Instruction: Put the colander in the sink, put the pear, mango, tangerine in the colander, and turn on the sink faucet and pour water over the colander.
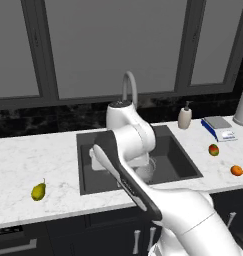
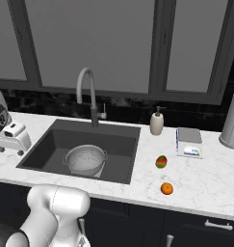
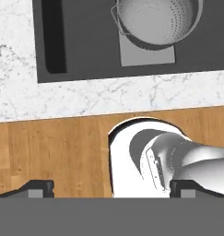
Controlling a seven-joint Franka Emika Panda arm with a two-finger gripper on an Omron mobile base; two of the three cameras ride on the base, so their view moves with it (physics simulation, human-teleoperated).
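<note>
the round silver-grey perforated metal colander (image 2: 85, 159) sits in the dark grey sink (image 2: 56, 137), ahead of the wide-open, empty tool (image 3: 111, 188). next step is likely the yellow-green pear (image 1: 38, 191) on the white marble worktop (image 1: 28, 160): descend straight, straddle its body, close gently.

Colander (image 2: 84, 159) in sink (image 2: 56, 140), over the bottom patch. Faucet (image 2: 87, 94) behind sink. Pear (image 1: 38, 191) on counter (image 1: 33, 160) left of sink. Mango (image 2: 161, 161) and tangerine (image 2: 167, 188) right of sink, tangerine nearer the front edge. Soap bottle (image 2: 157, 122) behind mango.
</note>
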